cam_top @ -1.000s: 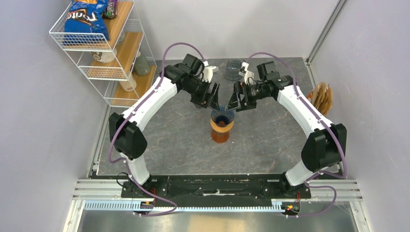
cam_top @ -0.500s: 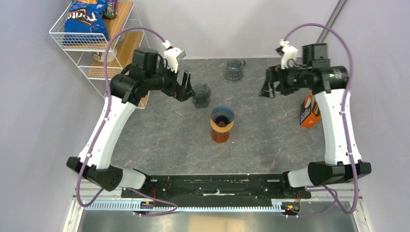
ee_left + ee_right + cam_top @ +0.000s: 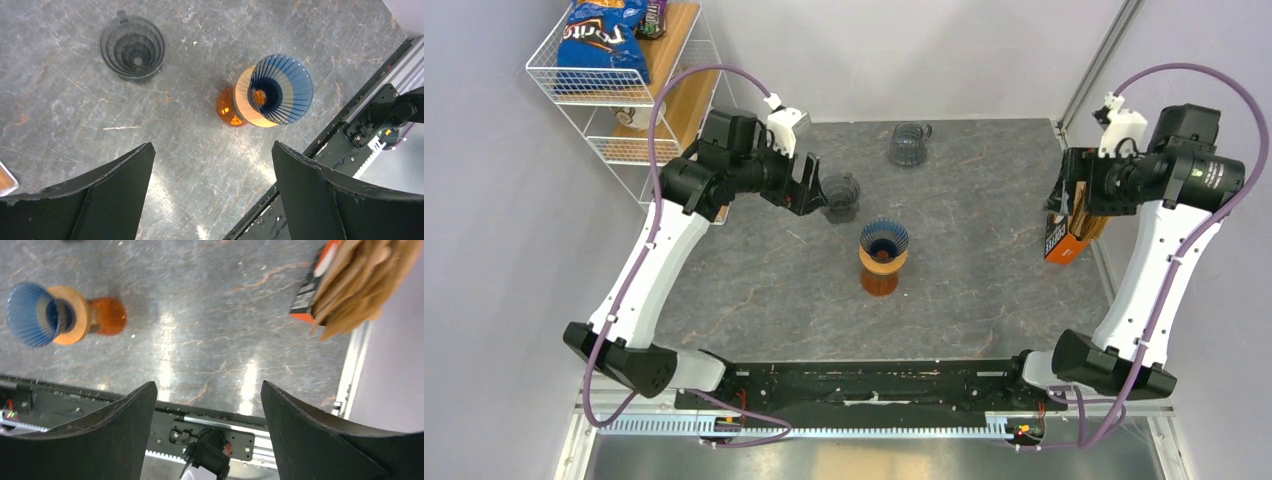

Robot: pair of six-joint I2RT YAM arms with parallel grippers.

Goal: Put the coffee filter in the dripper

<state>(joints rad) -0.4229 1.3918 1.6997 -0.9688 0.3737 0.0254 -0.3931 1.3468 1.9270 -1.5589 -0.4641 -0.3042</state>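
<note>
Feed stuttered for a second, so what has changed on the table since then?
Both arms pulled away from above the blue dripper. The left gripper swung left, beside the dark glass dripper; the right gripper swung right, over the filter box. Both jaws open, nothing held or released. Drippers and box stayed put.

Blue ribbed dripper point(image 3: 884, 237), amber stand point(image 3: 880, 279), grey marbled table point(image 3: 984, 275), brown coffee filters point(image 3: 362, 287), orange box point(image 3: 303, 297)

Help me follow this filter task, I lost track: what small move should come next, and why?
Probably ease the right pincer toward the brown coffee filters sticking out of the orange box. It and the left pincer are open and empty, the blue dripper shows bare ribs, and the right arm is nearest the filters.
</note>
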